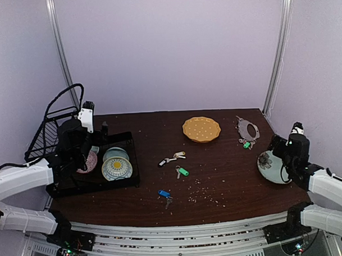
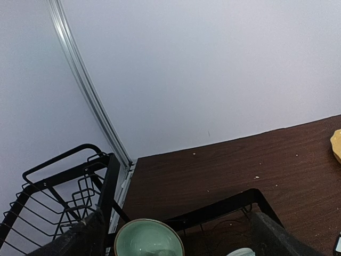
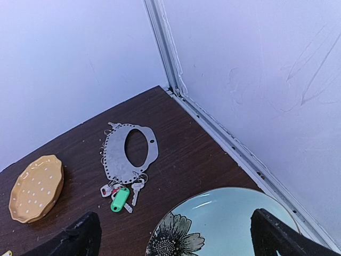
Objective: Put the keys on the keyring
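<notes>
The keyring is a flat grey metal ring with holes along its rim, lying at the back right; in the right wrist view several keys hang from it, one with a green tag. Loose keys lie mid-table: a black-tagged and a cream-tagged pair, a green-tagged one and a blue-tagged one. My left gripper is open and empty over the dish rack. My right gripper is open and empty above the floral plate, short of the keyring.
An orange dotted plate sits at the back centre. A pale blue floral plate lies at the right edge. A black dish rack on the left holds plates and a green bowl. A wire basket stands behind it. Crumbs dot the table.
</notes>
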`<state>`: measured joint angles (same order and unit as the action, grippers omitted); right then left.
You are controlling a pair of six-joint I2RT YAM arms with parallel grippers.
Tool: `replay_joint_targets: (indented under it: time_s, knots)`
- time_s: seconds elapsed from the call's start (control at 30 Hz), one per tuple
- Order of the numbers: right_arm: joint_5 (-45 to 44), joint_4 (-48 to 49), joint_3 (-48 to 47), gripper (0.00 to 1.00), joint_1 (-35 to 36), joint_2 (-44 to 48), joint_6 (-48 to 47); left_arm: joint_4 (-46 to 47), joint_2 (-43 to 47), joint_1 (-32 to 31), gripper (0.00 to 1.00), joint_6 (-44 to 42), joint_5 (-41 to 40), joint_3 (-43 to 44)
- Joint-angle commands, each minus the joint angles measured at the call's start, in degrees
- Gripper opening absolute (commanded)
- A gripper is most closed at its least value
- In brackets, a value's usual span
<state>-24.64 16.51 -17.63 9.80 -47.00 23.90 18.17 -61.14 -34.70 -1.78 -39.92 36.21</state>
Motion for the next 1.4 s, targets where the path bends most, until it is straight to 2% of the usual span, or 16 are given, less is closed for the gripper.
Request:
replay_joint_targets:
  time_s: [0.0,0.2,0.33,0.37,0.47,0.67,0.73,0.83,0.93,1.07,1.27,1.37]
  knots:
    - [-1.16,1.06,-0.53,1.00,-0.20,-0.59,2.09,2.18,0.02,0.64,0.98,0.73,-1.95,-0.02]
    - [0.99,0.96,-2.53,1.00,-0.22,2.87,5.66,3.18,2.49,0.69,0.98,1.17,2.06,-0.19]
    - [12.37,9.18,-0.64,1.00,-0.26,6.70,-2.79,5.56,6.05,0.65,0.98,1.31,7.50,-1.22]
    - [14.41,8.73,-2.57,1.00,-0.31,5.79,-3.20,5.70,6.98,0.60,0.98,0.72,10.28,-1.42]
    - [16.56,-3.17,-14.32,1.00,-0.31,-2.83,-6.61,5.24,9.09,0.60,0.98,-2.06,22.65,-1.86]
    - [15.50,-21.55,-39.31,0.80,-0.31,-27.93,-9.14,3.41,9.45,0.63,0.98,-6.67,53.37,-1.75]
    - [14.24,-25.14,-44.52,0.76,-0.31,-34.38,-9.33,2.72,8.32,0.60,0.98,-6.42,57.08,-1.06]
    - [13.23,-28.46,-52.86,0.72,-0.57,-45.72,-10.62,1.23,6.56,0.52,0.98,-6.22,57.74,-0.01]
    - [16.77,-32.17,-61.63,0.70,-2.27,-56.82,-11.88,0.28,5.64,0.48,0.98,-6.27,56.37,0.48]
    - [22.16,-39.34,-75.87,0.80,-4.33,-72.04,-13.32,0.19,5.33,0.45,0.98,-6.64,56.00,0.33]
    - [27.77,-42.38,-90.35,0.81,-7.25,-84.95,-13.15,-0.04,4.31,0.37,0.98,-7.08,55.52,0.25]
    - [30.65,-45.49,-96.10,0.95,-7.74,-90.55,-12.65,-0.49,3.69,0.39,0.98,-7.26,55.37,0.48]
